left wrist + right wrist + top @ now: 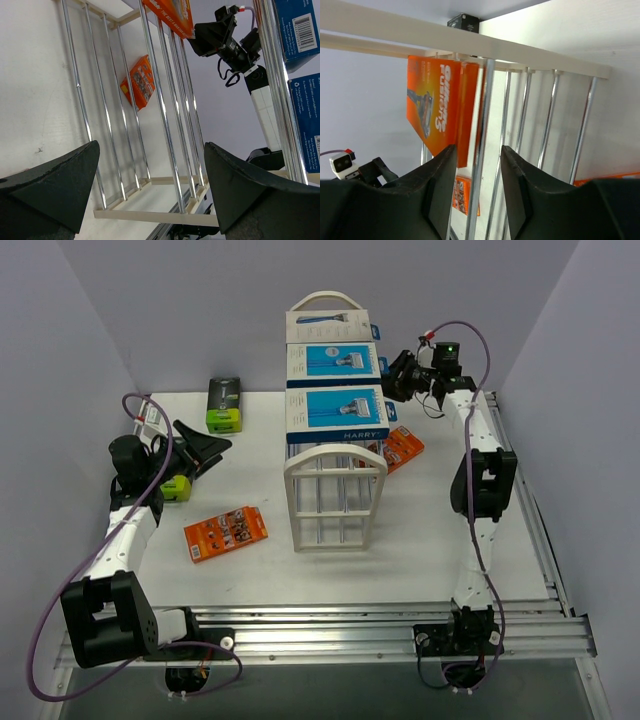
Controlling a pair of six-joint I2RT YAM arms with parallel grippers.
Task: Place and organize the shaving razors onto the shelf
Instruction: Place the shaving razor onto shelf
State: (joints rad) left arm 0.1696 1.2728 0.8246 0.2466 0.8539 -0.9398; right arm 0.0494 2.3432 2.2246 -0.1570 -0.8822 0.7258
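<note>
The shelf (335,490) stands mid-table with three blue-and-white HARRY'S razor boxes (334,415) lying on its top tier. An orange razor box (440,110) lies flat inside the shelf behind a chrome bar. My right gripper (478,150) is at the shelf's far right side (400,375), jaws apart, its left finger just short of that orange box and nothing held. My left gripper (218,453) hovers wide open left of the shelf, facing its bars (151,150). Loose boxes lie on the table: orange (225,533), orange (400,448), black-and-lime (224,405).
A lime-green box (178,488) lies beside the left arm's wrist. White walls close in the table on three sides. A metal rail (380,625) runs along the near edge by the arm bases.
</note>
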